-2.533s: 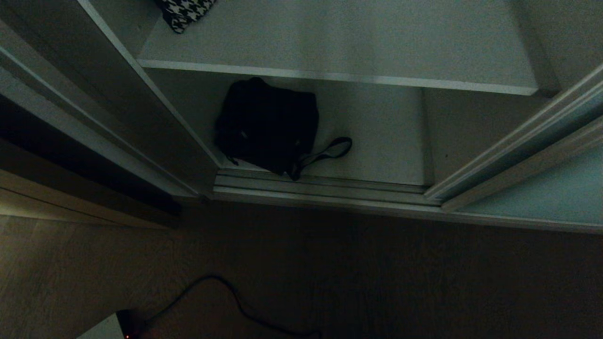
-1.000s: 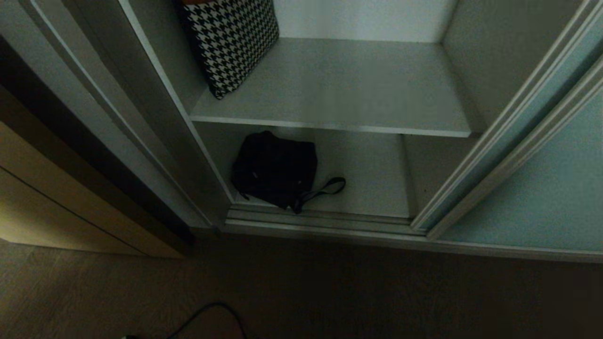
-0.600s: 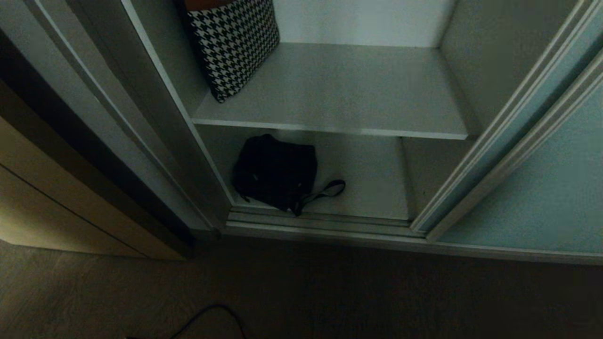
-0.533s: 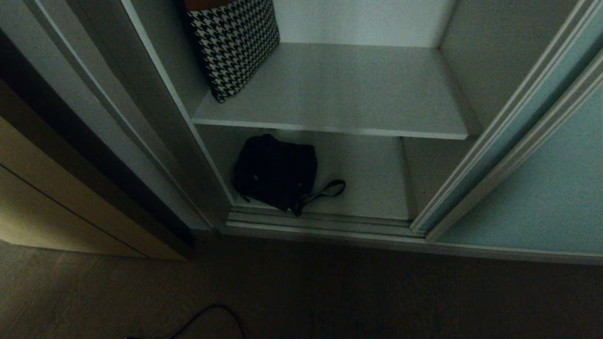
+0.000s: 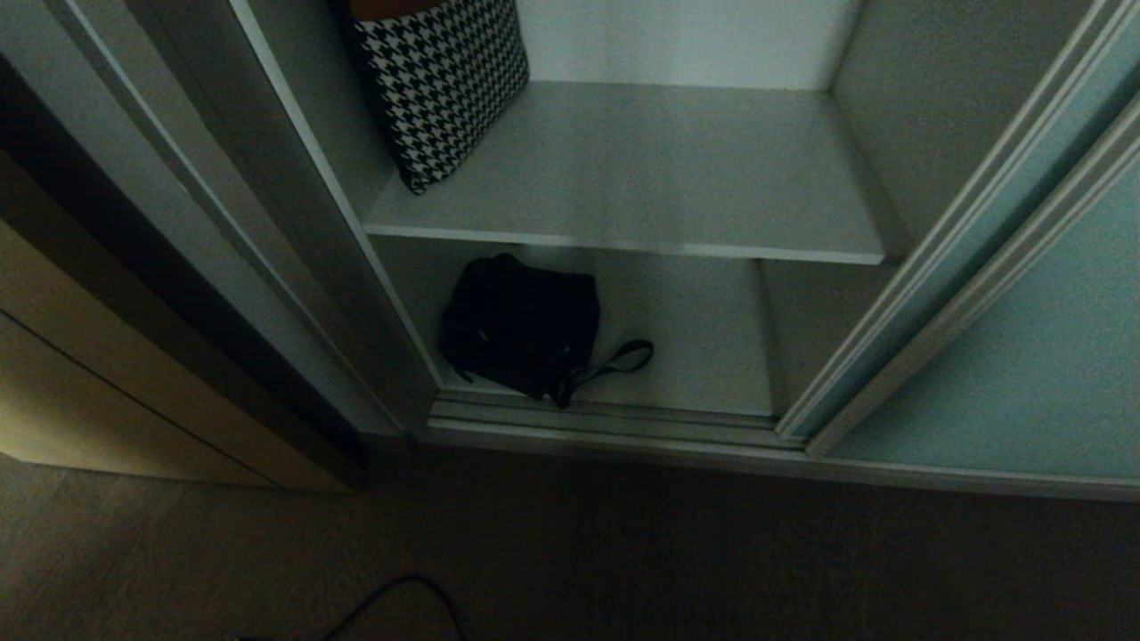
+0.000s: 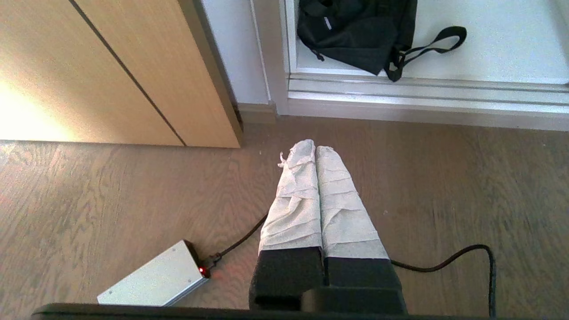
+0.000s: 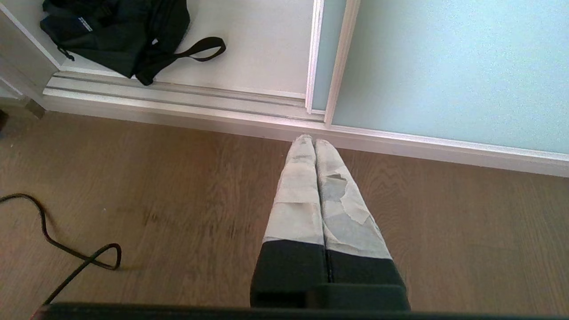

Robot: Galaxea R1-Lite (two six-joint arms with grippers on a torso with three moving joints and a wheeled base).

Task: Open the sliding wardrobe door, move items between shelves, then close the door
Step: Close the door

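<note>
The left gripper (image 6: pixel 314 149) has its taped fingers pressed together and holds nothing. It hangs over the wood floor (image 6: pixel 111 186). The right gripper (image 7: pixel 314 141) is the same, just short of the door track. The black bag (image 6: pixel 351 33) lies on the bottom shelf (image 5: pixel 704 356), in the upper middle of the left wrist view, ahead of the fingers. Its strap (image 6: pixel 433 40) trails to the right. The left gripper looks nearer to it. The sliding wardrobe door (image 5: pixel 1006 374) stands open at the right.
</note>
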